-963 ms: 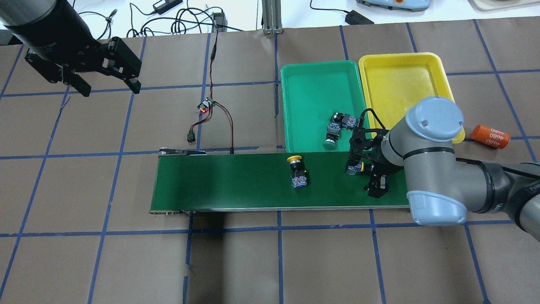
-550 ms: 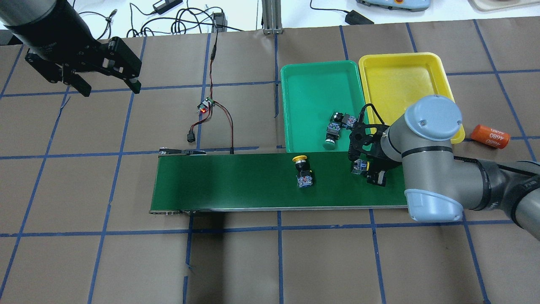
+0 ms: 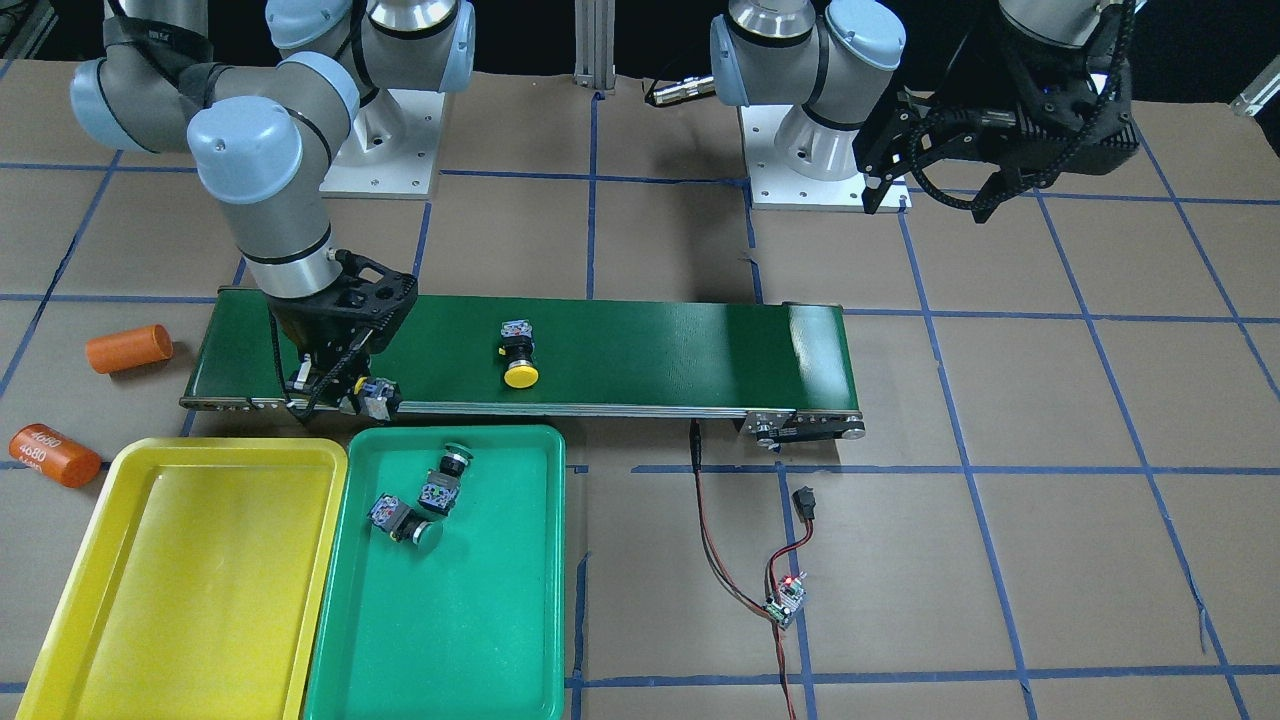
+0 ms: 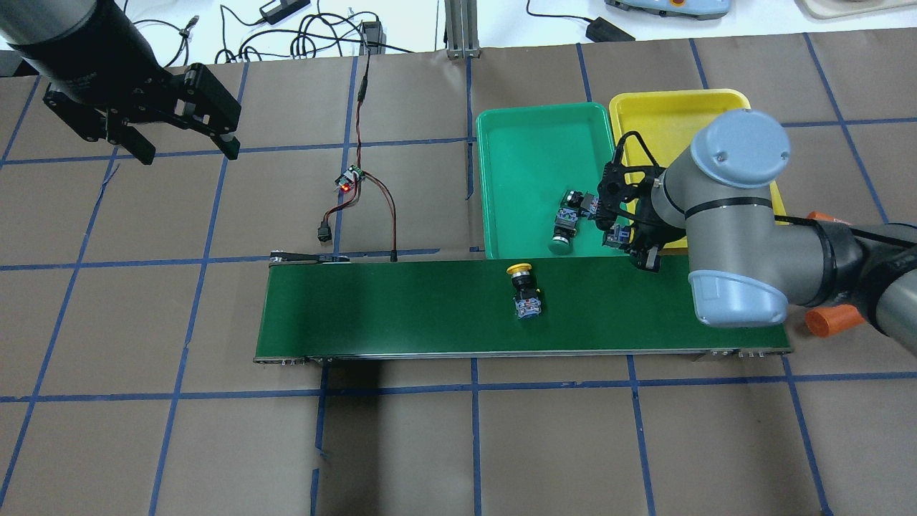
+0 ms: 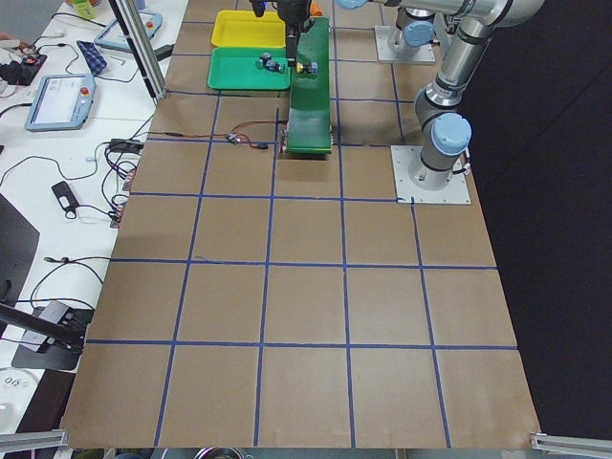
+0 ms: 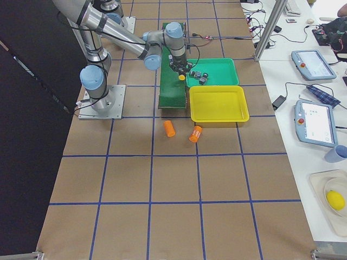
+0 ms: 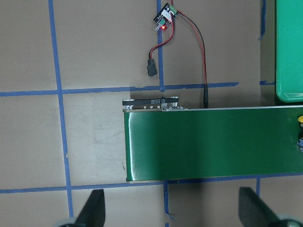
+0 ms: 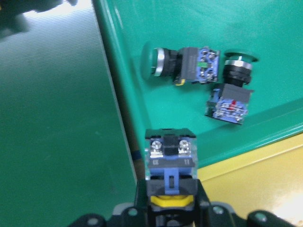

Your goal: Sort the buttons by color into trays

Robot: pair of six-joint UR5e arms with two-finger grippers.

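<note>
My right gripper (image 4: 632, 244) is shut on a yellow button (image 8: 171, 165) and holds it above the near rim where the green tray (image 4: 530, 129) meets the yellow tray (image 4: 670, 122). The front view shows this gripper (image 3: 350, 395) at the belt's edge. Two green buttons (image 4: 562, 229) (image 4: 584, 203) lie on their sides in the green tray. A second yellow button (image 4: 523, 290) lies on the conveyor belt (image 4: 394, 308). The yellow tray holds nothing. My left gripper (image 4: 186, 152) is open and empty, high above the far left of the table.
Two orange cylinders (image 3: 128, 348) (image 3: 52, 455) lie on the table beside the belt's end and the yellow tray. A small circuit board (image 4: 349, 179) with red and black wires lies beyond the belt's left end. Cables and devices line the far edge.
My right gripper has picked the yellow button off the belt and carried it to the rim between the trays. The other yellow button has moved a little to the right on the belt. Left arm unmoved.
</note>
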